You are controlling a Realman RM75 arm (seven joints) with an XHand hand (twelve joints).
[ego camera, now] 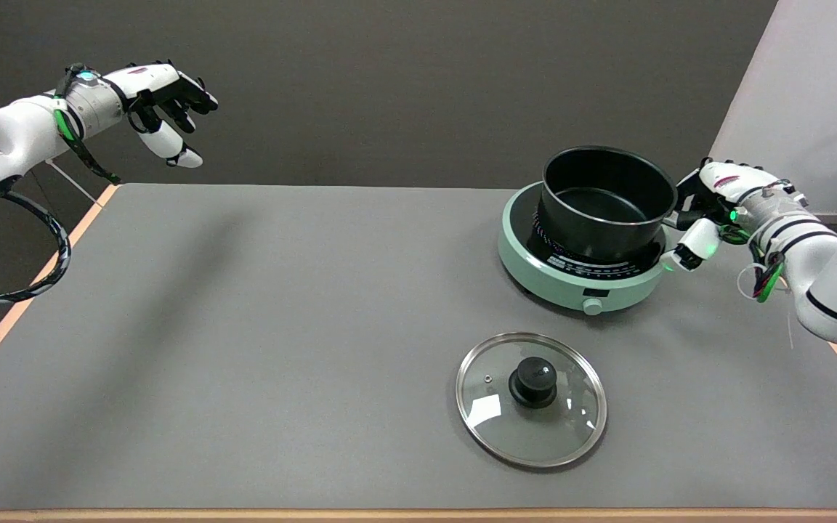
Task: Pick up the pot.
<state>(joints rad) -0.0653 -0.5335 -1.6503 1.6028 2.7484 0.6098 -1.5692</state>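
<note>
A black pot (pixel 602 203), empty and without its lid, stands over the mint-green induction cooker (pixel 578 280) at the table's far right. My right hand (pixel 702 214) is at the pot's right side. Its fingers and thumb close around the black handle there, so it grips the pot. The hand hides part of the handle on that side. I cannot tell whether the pot's base still touches the cooker.
A glass lid (pixel 531 399) with a black knob lies flat on the grey table (pixel 280 327) in front of the cooker. The idle left hand (pixel 164 102) hangs in the air at the upper left. A white wall panel (pixel 803 94) stands behind the right arm.
</note>
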